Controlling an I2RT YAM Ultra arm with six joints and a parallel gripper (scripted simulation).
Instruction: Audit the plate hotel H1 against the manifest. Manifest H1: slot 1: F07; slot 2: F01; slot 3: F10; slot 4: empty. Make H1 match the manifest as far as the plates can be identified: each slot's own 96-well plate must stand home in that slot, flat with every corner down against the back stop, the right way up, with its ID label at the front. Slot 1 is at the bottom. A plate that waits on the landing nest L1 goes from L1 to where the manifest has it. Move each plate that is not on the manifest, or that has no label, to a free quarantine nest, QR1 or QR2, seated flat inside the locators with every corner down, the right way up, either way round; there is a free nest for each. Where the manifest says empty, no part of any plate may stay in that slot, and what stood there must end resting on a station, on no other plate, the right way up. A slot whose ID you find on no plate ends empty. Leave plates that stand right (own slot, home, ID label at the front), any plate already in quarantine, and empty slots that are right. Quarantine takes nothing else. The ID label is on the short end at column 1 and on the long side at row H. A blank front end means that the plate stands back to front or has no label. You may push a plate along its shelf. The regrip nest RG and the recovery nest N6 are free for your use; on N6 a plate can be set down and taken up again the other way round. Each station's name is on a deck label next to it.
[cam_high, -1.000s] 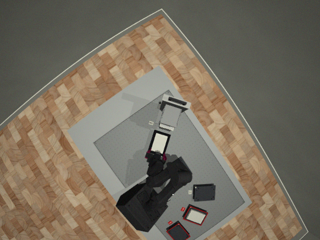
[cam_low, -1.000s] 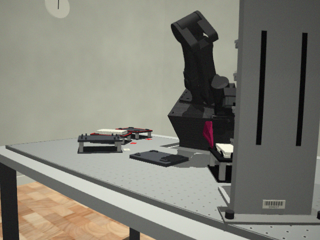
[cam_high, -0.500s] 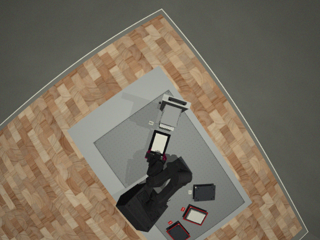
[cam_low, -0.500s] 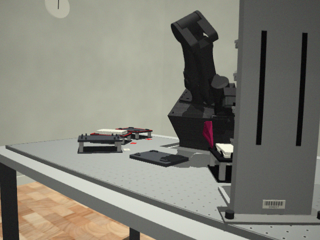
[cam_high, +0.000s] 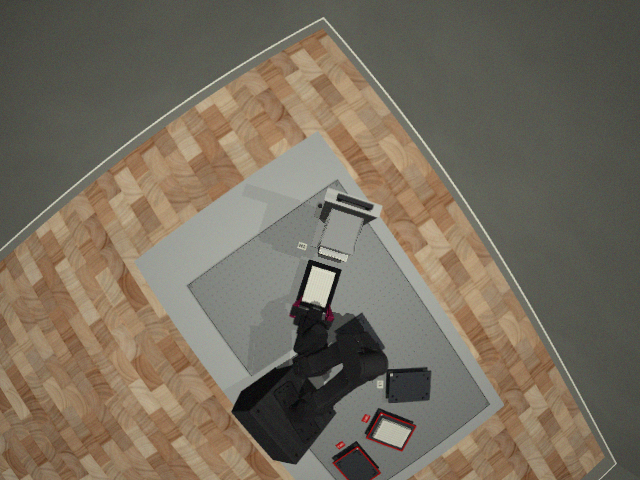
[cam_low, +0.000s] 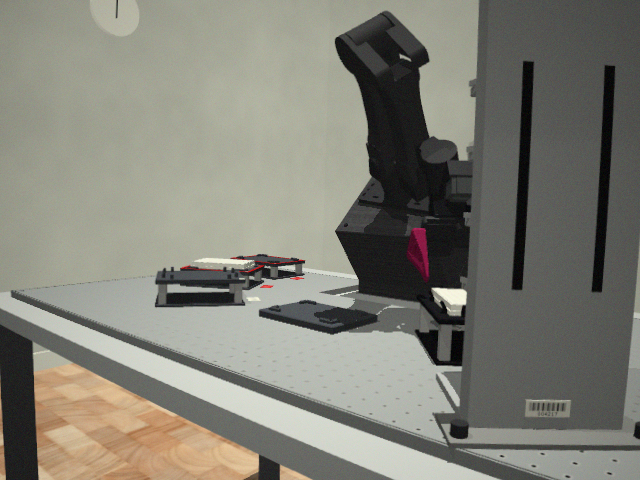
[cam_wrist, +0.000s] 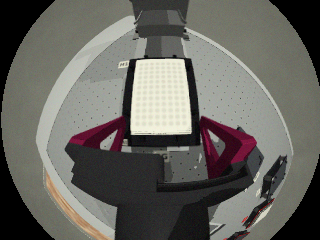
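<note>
A white 96-well plate (cam_high: 317, 285) (cam_low: 449, 299) (cam_wrist: 160, 96) lies flat and right way up on a raised black nest (cam_high: 305, 283) (cam_low: 433, 315) just in front of the plate hotel (cam_high: 357, 205) (cam_low: 558, 206). My gripper (cam_high: 312, 308) (cam_wrist: 162, 120) is open wide at the plate's near short end. Its magenta fingers stand on either side of that end, clear of the plate. In the side view, one finger (cam_low: 418, 253) shows above the plate. No label is readable on the plate. The hotel's slots are hidden, but a white plate edge (cam_high: 330, 252) shows at its front.
A red-edged quarantine nest holds a white plate (cam_high: 391, 431) (cam_low: 222, 263). A second red-edged nest (cam_high: 356, 462) (cam_low: 268, 258) is empty. An empty raised black nest (cam_high: 408, 384) (cam_low: 199, 279) stands near them. A flat black nest (cam_low: 315, 315) lies by the arm's base.
</note>
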